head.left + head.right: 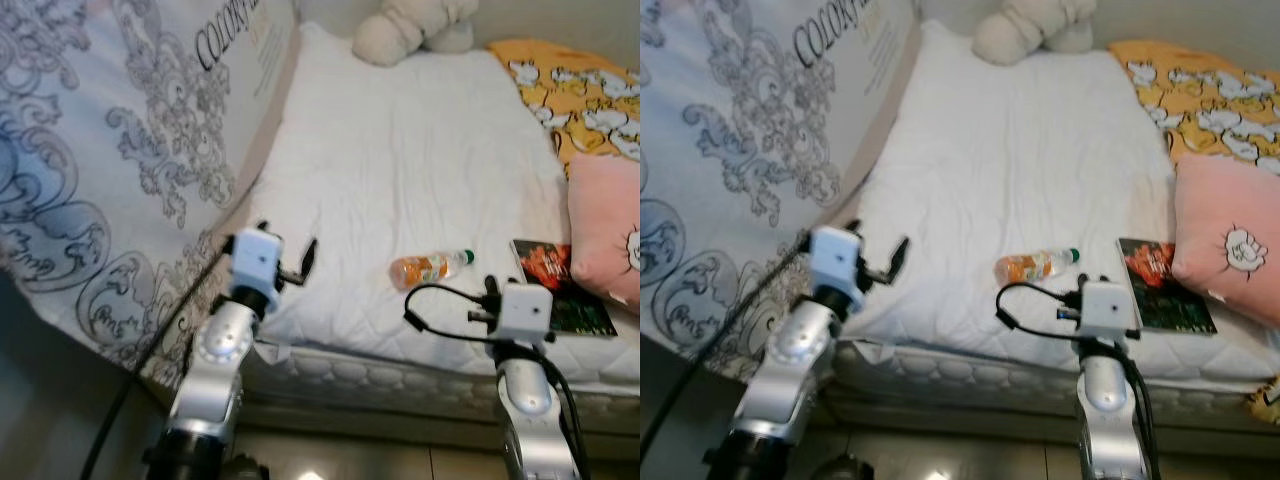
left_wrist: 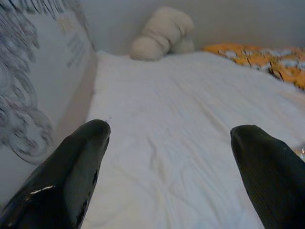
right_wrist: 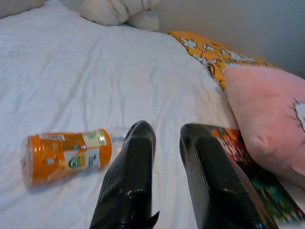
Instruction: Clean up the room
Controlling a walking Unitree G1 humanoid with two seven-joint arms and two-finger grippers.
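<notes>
An orange bottle (image 1: pixel 431 268) lies on the white bed (image 1: pixel 420 170), just beside a book (image 1: pixel 560 285).

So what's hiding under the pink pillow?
The pink pillow lies on the bed's white sheet, and its edge seems to cover a corner of the book. Anything else beneath it is hidden.

A white bed (image 1: pixel 400 170) carries everything. An orange bottle (image 1: pixel 428 268) lies on its side near the front edge, beside a book (image 1: pixel 560 290). A pink pillow (image 1: pixel 607 230), a yellow blanket (image 1: pixel 580 95) and a cream plush toy (image 1: pixel 410 25) also lie on it.
</notes>
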